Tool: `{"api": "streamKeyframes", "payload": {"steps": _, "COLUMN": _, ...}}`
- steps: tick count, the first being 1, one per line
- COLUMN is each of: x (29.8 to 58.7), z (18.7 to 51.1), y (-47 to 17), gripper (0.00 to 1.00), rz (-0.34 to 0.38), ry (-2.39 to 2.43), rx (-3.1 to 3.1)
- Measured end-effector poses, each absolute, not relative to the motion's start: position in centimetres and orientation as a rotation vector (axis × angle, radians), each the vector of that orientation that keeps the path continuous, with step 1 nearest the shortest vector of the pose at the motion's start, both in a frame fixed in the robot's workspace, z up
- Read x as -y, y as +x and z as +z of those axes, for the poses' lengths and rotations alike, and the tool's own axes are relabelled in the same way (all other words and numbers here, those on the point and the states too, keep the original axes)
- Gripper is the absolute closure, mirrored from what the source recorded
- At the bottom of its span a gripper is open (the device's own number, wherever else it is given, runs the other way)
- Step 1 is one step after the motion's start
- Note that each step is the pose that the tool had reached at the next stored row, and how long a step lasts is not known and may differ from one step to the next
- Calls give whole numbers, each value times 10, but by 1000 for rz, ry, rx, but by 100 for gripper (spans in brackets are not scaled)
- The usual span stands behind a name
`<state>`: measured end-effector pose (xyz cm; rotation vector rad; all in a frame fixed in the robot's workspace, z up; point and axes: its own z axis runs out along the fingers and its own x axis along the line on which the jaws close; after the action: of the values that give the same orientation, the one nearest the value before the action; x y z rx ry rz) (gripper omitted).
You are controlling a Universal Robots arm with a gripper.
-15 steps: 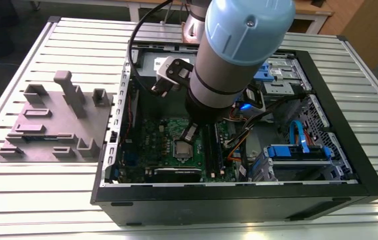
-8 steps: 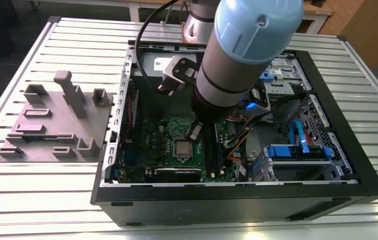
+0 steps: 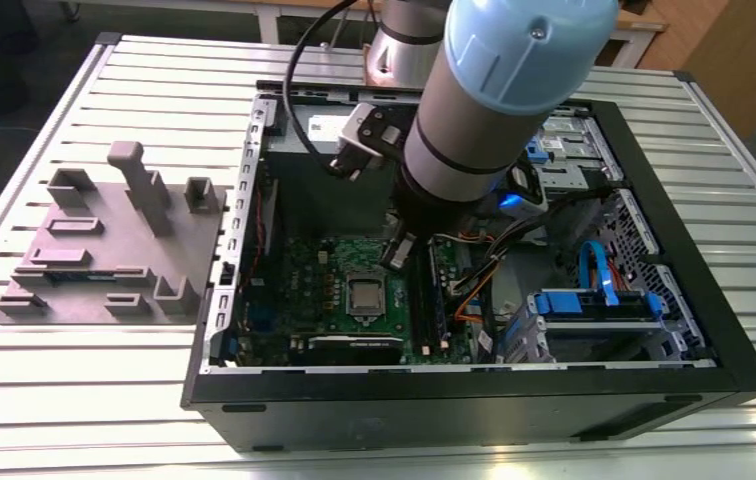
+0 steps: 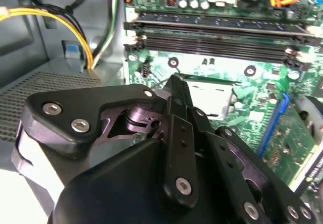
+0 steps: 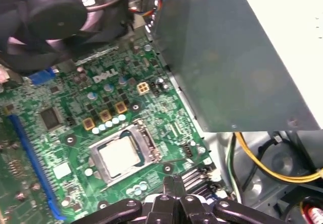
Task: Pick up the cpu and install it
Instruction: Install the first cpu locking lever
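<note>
Hovering end effector near socketed cpu

Setting: robotics lab or assembly workshop.
Evidence:
- worktable of slotted aluminium profile
- robot arm standing on the worktable
- open desktop computer case lying on its side under the gripper
- green motherboard exposed just below the gripper
- grey moulded fixture block outside the case, well apart from the gripper
- wooden furniture beyond the table
</note>
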<state>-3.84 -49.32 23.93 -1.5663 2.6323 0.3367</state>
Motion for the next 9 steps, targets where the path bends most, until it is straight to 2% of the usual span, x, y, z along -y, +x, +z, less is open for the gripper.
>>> {"api": "streamKeyframes", "payload": {"steps": 9, "x": 480, "z": 239, "y": -33, "gripper": 90, "rz": 337, "ry": -1566, "rx": -2632}}
